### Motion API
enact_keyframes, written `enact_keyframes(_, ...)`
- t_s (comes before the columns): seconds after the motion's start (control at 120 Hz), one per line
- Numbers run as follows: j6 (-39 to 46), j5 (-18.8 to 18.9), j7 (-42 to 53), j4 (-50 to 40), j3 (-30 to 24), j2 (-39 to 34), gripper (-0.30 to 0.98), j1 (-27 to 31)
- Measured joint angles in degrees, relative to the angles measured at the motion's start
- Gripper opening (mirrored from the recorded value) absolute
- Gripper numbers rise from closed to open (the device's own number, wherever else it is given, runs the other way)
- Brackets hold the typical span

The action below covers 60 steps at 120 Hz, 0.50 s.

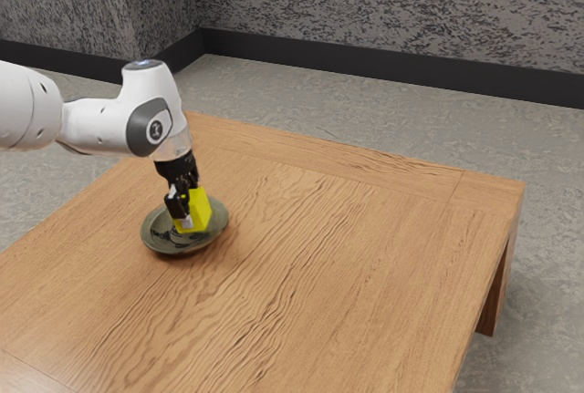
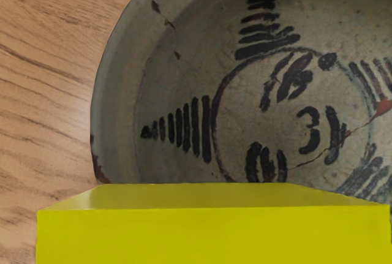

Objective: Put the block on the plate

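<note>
So, one block (image 1: 200,212), one plate (image 2: 120,92).

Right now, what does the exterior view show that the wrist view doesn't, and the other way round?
The exterior view brings in my white arm, the speckled wall, the floor and a table leg.

The wrist view brings in a thin reddish crack in the plate and a worn red-brown patch on its rim.

Both share the yellow block, the plate and the wooden table.
</note>
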Motion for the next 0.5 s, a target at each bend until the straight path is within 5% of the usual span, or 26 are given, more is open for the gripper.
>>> enact_keyframes(0.5,-0.15,0.89,0.45,8.17,2.63,9.78,0.27,0.44)
